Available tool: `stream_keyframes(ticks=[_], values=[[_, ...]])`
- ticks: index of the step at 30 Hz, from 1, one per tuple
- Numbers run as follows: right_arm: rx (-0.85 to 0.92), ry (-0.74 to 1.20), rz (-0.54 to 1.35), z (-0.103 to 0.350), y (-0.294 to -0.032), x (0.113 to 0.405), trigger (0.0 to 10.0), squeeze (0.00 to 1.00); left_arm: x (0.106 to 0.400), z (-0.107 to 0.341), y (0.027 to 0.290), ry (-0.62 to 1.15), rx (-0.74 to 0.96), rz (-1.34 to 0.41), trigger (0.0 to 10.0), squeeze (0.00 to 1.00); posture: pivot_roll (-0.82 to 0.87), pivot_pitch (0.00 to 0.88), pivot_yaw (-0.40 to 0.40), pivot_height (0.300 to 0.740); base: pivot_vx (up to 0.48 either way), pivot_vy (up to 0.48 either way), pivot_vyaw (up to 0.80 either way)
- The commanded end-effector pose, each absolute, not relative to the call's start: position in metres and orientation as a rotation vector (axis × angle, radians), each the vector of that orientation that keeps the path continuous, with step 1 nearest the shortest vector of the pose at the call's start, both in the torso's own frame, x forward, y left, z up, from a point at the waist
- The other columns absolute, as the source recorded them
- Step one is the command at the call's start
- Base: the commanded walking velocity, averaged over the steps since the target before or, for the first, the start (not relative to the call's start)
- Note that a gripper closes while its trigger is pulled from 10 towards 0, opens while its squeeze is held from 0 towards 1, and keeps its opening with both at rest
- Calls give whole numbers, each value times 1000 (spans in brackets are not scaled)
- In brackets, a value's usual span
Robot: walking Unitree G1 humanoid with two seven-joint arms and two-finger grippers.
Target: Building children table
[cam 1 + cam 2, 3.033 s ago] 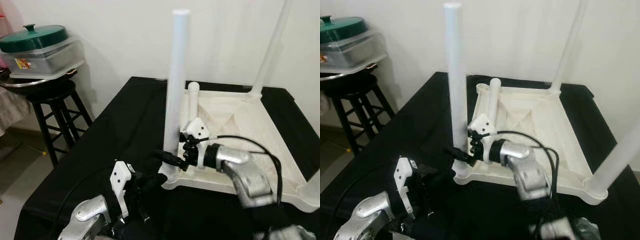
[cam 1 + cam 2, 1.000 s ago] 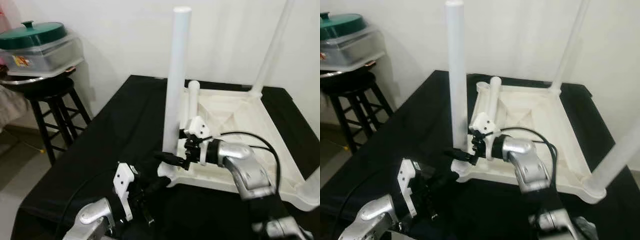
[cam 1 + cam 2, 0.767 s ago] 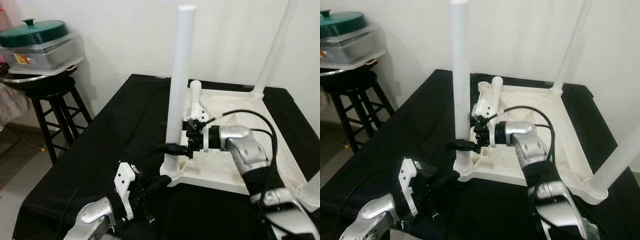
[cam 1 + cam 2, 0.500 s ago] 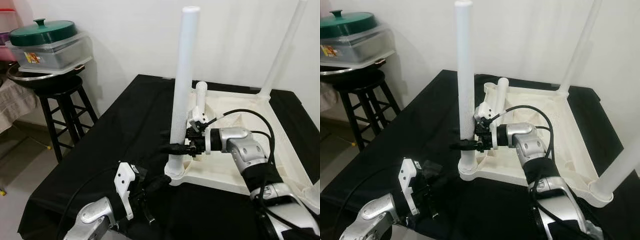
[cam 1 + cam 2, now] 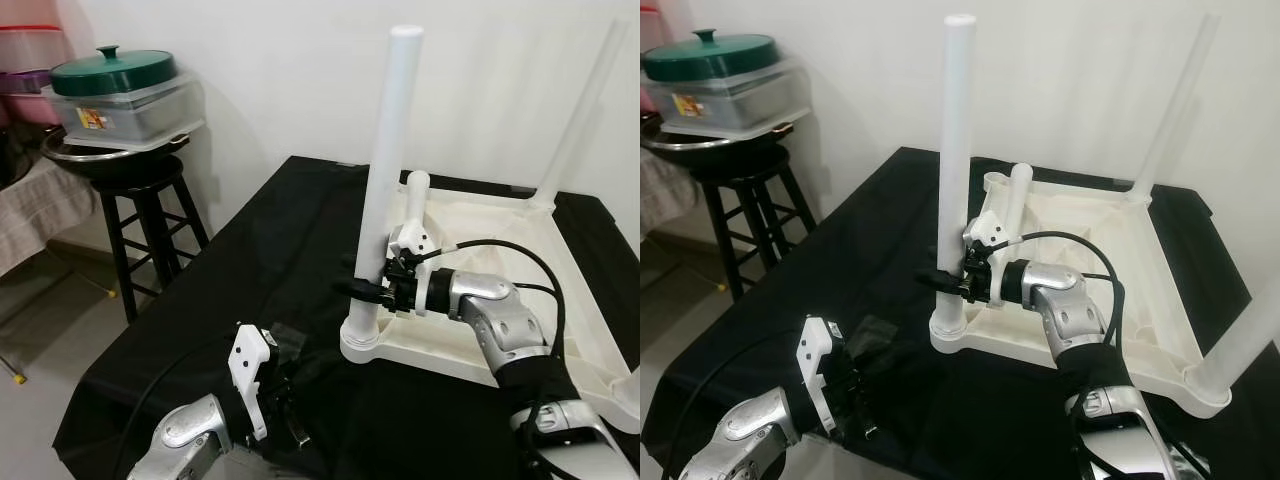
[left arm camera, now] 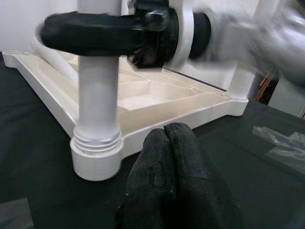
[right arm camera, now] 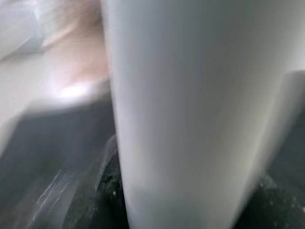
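Observation:
A white plastic children's table [image 5: 520, 340] lies upside down on a black cloth. Its near-left leg [image 5: 385, 180] stands upright in the corner socket [image 6: 95, 157]. My right gripper [image 5: 365, 290] is shut on this leg a little above the socket, and the leg [image 7: 190, 109] fills the space between its fingers. Another leg [image 5: 413, 205] lies loose inside the tabletop. Further legs stand at the far right corner [image 5: 580, 110] and the near right corner [image 5: 1240, 340]. My left gripper [image 6: 165, 130] hangs low over the cloth just in front of the socket, shut on nothing.
The black-clothed work table [image 5: 250, 260] ends close to my left arm. A clear plastic bag [image 5: 875, 335] lies on the cloth by the left gripper. To the left stands a black stool [image 5: 140, 230] carrying a green-lidded pot in a clear tub [image 5: 125, 90]. A white wall is behind.
The whole picture has shifted, so the camera moved. My right gripper has shifted a little at the near-left leg and its wrist has turned. The left gripper has hardly moved.

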State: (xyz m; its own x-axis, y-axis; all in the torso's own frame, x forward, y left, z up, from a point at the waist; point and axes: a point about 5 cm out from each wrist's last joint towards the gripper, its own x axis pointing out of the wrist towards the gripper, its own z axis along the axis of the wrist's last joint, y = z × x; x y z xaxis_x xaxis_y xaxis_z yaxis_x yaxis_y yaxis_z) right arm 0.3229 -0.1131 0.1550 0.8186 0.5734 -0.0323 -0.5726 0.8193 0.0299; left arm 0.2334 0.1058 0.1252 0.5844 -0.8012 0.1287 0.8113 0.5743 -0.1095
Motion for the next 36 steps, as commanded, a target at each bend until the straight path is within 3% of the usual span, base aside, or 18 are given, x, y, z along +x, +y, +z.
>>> stream_keyframes(ticks=[1,11,12,14,15,19,24,25,26,30,36], values=[[-29,242,426,117,-102,299,0,0,235,130,109,-75,-160,-955,10000,0,-37,0,17,740,0,0,0],[-76,222,386,120,-94,297,0,0,235,132,113,-72,-167,-939,10000,0,-5,0,11,740,0,0,0],[-65,220,421,123,-91,295,10000,0,234,132,114,-73,-165,-935,10000,0,-3,0,12,740,0,0,0],[-50,209,457,126,-88,295,10000,0,234,132,115,-74,-164,-933,10000,0,-3,0,12,740,0,0,0],[-26,185,508,131,-86,297,10000,1000,235,132,115,-76,-166,-930,10000,0,-4,0,11,740,0,0,0],[11,62,782,159,-84,305,10000,1000,234,125,116,-69,-123,-904,10000,0,10,0,-8,740,0,0,0],[-25,32,946,168,-90,305,10000,976,234,118,114,-56,-95,-888,10000,0,19,0,-26,740,0,0,0],[-60,39,1055,168,-93,303,10000,0,235,114,114,-47,-86,-880,10000,0,26,0,-33,740,0,0,0],[-106,58,1160,165,-100,305,10000,0,236,110,114,-40,-79,-862,10000,0,51,0,-54,740,0,0,0],[-176,90,1252,162,-111,313,10000,0,240,101,115,-21,-74,-834,10000,0,70,0,-66,740,0,0,0],[-119,152,1354,162,-118,331,10000,0,235,75,112,60,-87,-830,10000,0,101,0,-73,740,0,0,0]])
